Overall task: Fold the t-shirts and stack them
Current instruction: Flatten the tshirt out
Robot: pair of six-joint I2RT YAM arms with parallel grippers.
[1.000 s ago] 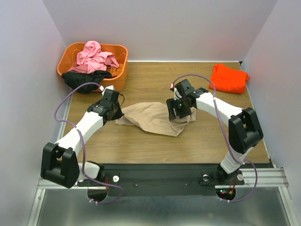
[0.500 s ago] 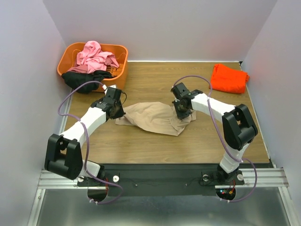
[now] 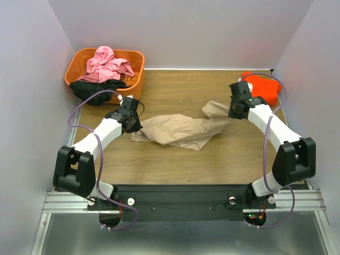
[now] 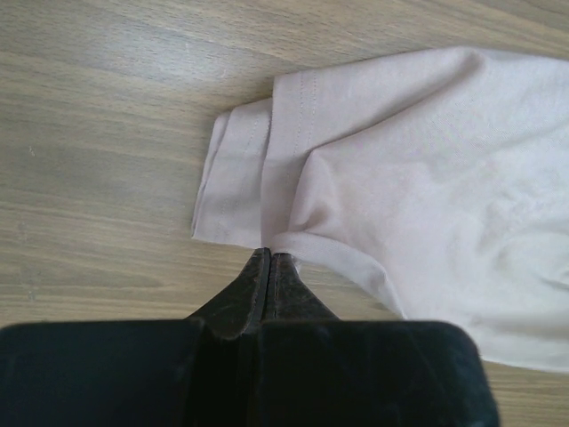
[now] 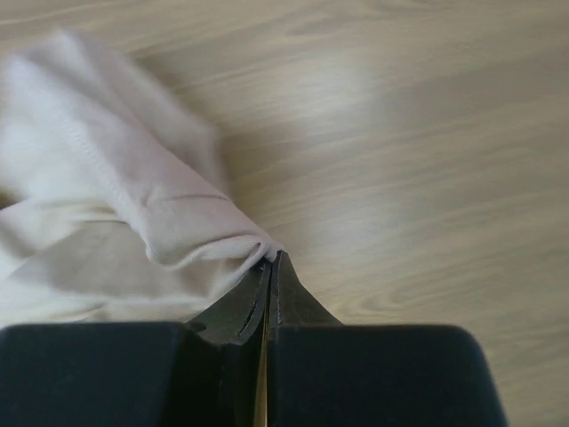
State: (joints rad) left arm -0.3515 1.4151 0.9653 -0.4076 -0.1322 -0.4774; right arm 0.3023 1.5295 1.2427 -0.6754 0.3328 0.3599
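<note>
A tan t-shirt (image 3: 178, 130) lies crumpled across the middle of the table, stretched out to the right. My left gripper (image 3: 130, 124) is shut at its left end; in the left wrist view the closed tips (image 4: 269, 258) pinch the hem of the tan cloth (image 4: 427, 196). My right gripper (image 3: 234, 110) is shut on the shirt's right end and holds it towards the back right. The right wrist view shows a fold of the cloth (image 5: 107, 178) caught between the closed tips (image 5: 272, 258). An orange-red t-shirt (image 3: 261, 87) lies folded at the back right, behind the right arm.
An orange plastic basket (image 3: 137, 57) stands at the back left. It holds a pink t-shirt (image 3: 109, 62), and a black t-shirt (image 3: 94, 90) hangs over its front rim. White walls close in the table on three sides.
My right gripper shut on the tan shirt's right part and pulled it right and back, stretching the cloth out. The left gripper stayed shut at the left end.
</note>
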